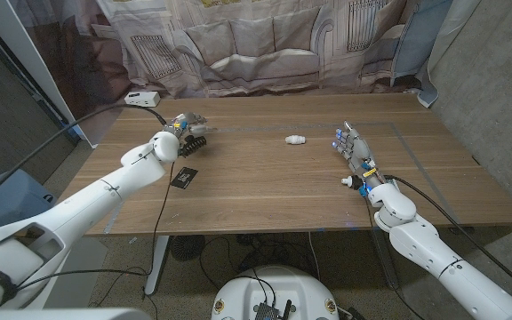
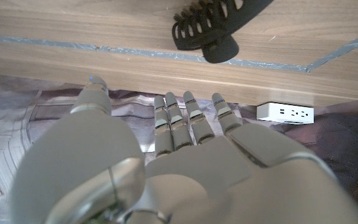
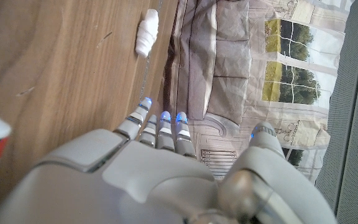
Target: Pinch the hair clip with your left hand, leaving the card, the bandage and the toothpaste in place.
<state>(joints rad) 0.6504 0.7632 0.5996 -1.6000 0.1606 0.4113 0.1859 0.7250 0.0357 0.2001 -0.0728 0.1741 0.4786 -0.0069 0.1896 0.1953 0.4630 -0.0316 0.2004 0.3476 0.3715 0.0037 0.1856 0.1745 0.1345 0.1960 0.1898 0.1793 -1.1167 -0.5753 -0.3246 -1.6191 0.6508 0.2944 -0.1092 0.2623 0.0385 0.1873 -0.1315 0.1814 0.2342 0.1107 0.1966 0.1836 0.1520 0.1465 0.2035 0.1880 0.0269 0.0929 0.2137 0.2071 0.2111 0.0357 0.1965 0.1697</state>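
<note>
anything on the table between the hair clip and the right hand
Yes: in the head view the small white bandage roll lies on the wood between the hair clip and the right hand.

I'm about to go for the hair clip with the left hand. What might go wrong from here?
1. The left hand is open right beside the black hair clip, not yet on it; its fingers stop short of the clip in the wrist view, so closing now may miss or nudge it away.
2. The black card lies close under the left forearm; a low sweep might drag it.
3. The white bandage roll sits mid-table, apart, at little risk.
</note>
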